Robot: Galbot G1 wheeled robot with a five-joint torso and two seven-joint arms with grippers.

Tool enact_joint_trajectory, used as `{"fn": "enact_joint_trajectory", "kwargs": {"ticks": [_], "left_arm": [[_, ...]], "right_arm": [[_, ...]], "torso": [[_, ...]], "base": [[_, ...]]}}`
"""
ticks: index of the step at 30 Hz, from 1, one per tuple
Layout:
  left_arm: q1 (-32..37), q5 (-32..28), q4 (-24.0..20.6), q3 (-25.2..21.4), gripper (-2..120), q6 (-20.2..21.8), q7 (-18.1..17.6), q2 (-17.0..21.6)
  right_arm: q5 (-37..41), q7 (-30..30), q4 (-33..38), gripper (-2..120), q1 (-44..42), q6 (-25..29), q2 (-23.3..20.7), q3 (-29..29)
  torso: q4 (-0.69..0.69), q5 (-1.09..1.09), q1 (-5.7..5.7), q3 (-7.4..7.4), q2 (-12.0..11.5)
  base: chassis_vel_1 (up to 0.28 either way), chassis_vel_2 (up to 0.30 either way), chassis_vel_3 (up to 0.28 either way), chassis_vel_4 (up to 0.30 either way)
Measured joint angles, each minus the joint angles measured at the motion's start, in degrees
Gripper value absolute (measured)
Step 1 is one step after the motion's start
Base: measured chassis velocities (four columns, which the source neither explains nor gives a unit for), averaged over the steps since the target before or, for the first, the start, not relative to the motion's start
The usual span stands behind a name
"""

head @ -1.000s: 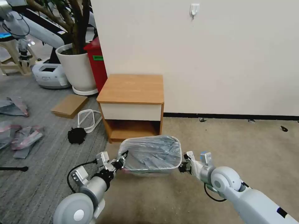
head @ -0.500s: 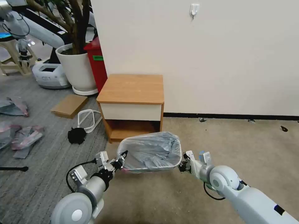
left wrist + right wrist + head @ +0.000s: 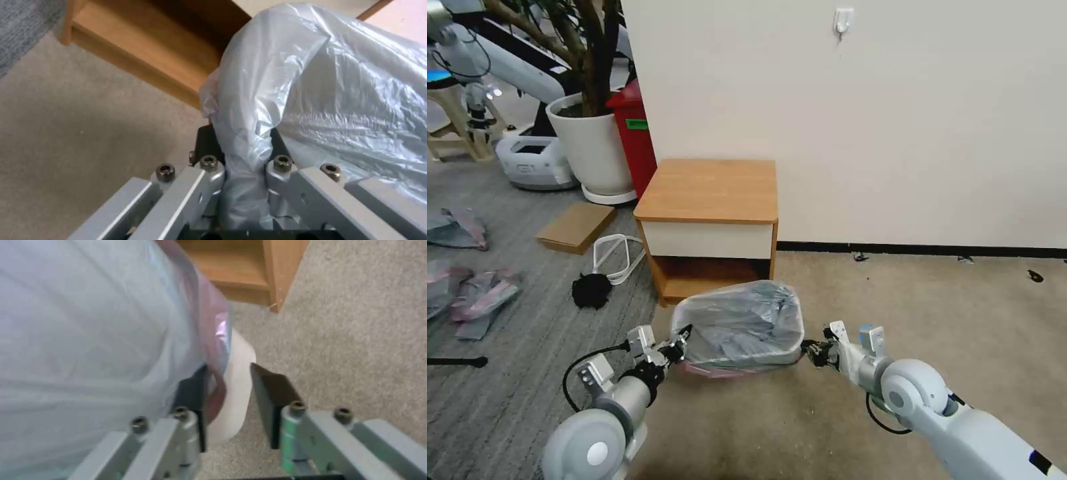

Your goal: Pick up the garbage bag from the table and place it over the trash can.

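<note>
The garbage bag [image 3: 737, 323] is off the bench [image 3: 710, 190], whose wooden top lies bare, and is draped over the trash can [image 3: 787, 357] on the carpet just in front of the bench's front edge, below the shelf gap. The pick-up part of the task can therefore be judged done, and the covering part appears well advanced: grey film is spread across the whole mouth of the can, and the pink band [image 3: 707, 369] is seen hanging along the near side under the rim. The left end effector [image 3: 679, 342] is at the can's left near corner; in the left wrist view it [image 3: 242, 146] is pinched on a gathered fold of the bag [image 3: 329, 86], with film bunched between its 2 black pads. The right end effector [image 3: 812, 351] is at the can's right near corner; in the right wrist view it [image 3: 229, 386] is spread, with the bag's pink edge [image 3: 213, 323] and the can's cream rim [image 3: 238, 373] standing between the 2 pads, the outer pad clear of the rim. What seems left is for the band to be seated fully below the rim all round, which cannot be confirmed on the far side, and for the left grip to be let go.
</note>
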Motion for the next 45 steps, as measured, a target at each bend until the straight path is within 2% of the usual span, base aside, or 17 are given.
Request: {"fn": "enact_joint_trajectory", "kwargs": {"ticks": [4,5,8,10,13,16,18,20,21,22,27,30,36,41,44,45], "left_arm": [[-0.69,0.14,0.92,-0.12,6,-0.19,0.01,-0.1],[-0.69,0.14,0.92,-0.12,6,-0.19,0.01,-0.1],[-1.11,0.11,1.27,-0.29,6,-0.32,0.01,-0.04],[-1.17,0.1,1.32,-0.34,6,-0.34,0.01,-0.01],[-1.39,0.09,1.55,-0.65,6,-0.39,0.02,0.08],[-1.45,0.09,1.61,-0.82,6,-0.43,0.01,0.12],[-1.69,0.08,1.7,-1.06,6,-0.5,0.02,0.22],[-1.77,0.07,1.71,-1.1,6,-0.55,0.01,0.26],[-2.05,0.07,1.73,-1.2,6,-0.59,0.01,0.35],[-2.15,0.07,1.74,-1.25,6,-0.6,0.01,0.36],[-2.19,0.17,1.74,-1.37,6,-0.63,0.01,0.5],[-2.16,0.63,1.4,-1.29,6,-0.63,0.01,1.03],[-2.27,1.78,1.07,-0.8,6,-0.63,0.01,1.44],[-1.82,4.38,0.61,-0.29,6,-0.63,0.09,2.08],[-1.54,7.23,0.25,0.33,6,-0.6,0.17,2.38],[-1.54,7.23,0.25,0.33,6,-0.6,0.17,2.38]], "right_arm": [[0.06,0.01,1.16,47,-1.56,0.09,-0.87,2.02],[0.06,0.01,1.16,47,-1.56,0.09,-0.87,2.02],[0.05,-0.03,1.85,62,-2.59,0.22,-1.18,3.58],[0.05,-0.04,2.06,65,-2.89,0.23,-1.24,3.95],[0.02,0.0,3.22,80,-4.11,0.24,-1.67,5.8],[-0.02,0.04,3.8,86,-4.65,0.24,-1.9,6.9],[-0.62,0.29,4.91,98,-5.57,0.25,-2.64,9.15],[-0.76,0.38,5.18,100,-5.73,0.27,-2.89,9.78],[-1.33,1.35,6.33,108,-5.99,1.03,-3.76,12.19],[-1.6,1.67,7.07,111,-6.06,1.55,-3.97,13.08],[-4.36,2.25,10.33,114,-6.66,4.01,-4.7,14.91],[-10.98,2.44,17.07,114,-7.58,7.91,-6.62,15.4],[-15.86,1.75,23.33,111,-7.29,9.39,-9.17,14.24],[-19.15,-1.07,27.19,103,-6.3,9.51,-12.42,12.98],[-21.66,-4.46,28.39,91,-5.36,10.24,-14.03,11.98],[-21.66,-4.46,28.39,91,-5.36,10.24,-14.03,11.98]], "torso": [[0.0,0.0,0.0,0.0,0.0],[0.0,0.0,0.0,0.0,0.0],[0.0,0.0,0.0,0.0,0.0],[0.0,0.0,0.0,0.0,0.0],[0.0,0.0,0.0,0.0,0.0],[0.0,0.0,0.0,0.0,0.0],[0.0,0.0,0.0,0.0,0.0],[0.0,0.01,0.0,0.0,0.0],[0.0,0.0,0.0,0.0,0.0],[0.0,0.01,0.0,0.0,0.0],[0.0,0.0,0.0,0.0,0.0],[0.0,-0.01,0.0,0.0,0.0],[0.01,-0.01,0.0,0.0,0.0],[0.0,-0.01,0.0,0.0,0.0],[0.01,-0.01,0.0,0.0,0.0],[0.01,-0.01,0.0,0.0,0.0]], "base": [[0.0,0.0,0.0,0.0],[0.0,0.0,0.0,0.0],[0.0,0.0,0.0,0.0],[0.0,0.0,0.0,0.0],[0.0,0.0,0.0,0.0],[0.0,0.0,0.0,0.0],[0.0,0.0,0.0,0.0],[0.0,0.0,0.0,0.0],[0.0,0.0,0.0,0.0],[0.0,0.0,0.0,0.0],[0.0,0.0,0.0,0.0],[0.0,0.0,0.0,0.0],[0.0,0.0,0.0,0.0],[0.0,0.0,0.0,0.0],[0.0,0.0,0.0,0.0],[0.0,0.0,0.0,0.0]]}}
